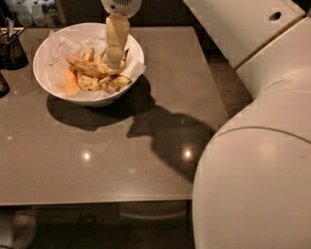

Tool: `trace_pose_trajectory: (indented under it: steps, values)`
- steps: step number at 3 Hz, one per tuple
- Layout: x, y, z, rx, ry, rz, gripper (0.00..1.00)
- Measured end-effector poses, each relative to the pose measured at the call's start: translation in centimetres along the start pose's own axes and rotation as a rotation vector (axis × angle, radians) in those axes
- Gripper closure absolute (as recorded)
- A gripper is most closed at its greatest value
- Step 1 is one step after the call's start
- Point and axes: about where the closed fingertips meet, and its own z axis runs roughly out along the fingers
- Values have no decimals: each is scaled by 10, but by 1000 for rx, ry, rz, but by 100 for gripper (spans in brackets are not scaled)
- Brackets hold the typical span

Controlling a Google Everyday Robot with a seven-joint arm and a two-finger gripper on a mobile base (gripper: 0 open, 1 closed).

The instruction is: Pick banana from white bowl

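The white bowl [53, 82] stands on the far left of the grey table [146, 146], lined with crinkled white paper. In it lie several spotted bananas [87, 65] and an orange piece of fruit [71, 83]. My gripper [114, 59] hangs down from the top of the view, over the right half of the bowl, with its pale fingers [116, 36] pointing down. Its tip is at the top of the banana pile; I cannot tell whether it touches a banana.
A small dark container [11, 46] with utensils stands at the table's far left edge. Bottles [36, 12] stand behind the table. My white arm [257, 160] fills the right side of the view and casts a shadow [170, 136] on the table.
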Motion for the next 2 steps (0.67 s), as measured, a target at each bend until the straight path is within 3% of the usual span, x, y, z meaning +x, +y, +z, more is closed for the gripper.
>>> trace_pose_trajectory:
  steps: [1,2]
  values:
    - [-8,-1,1,7,-88,3,0]
    - [-26,-7,9,-21,-143,0,0]
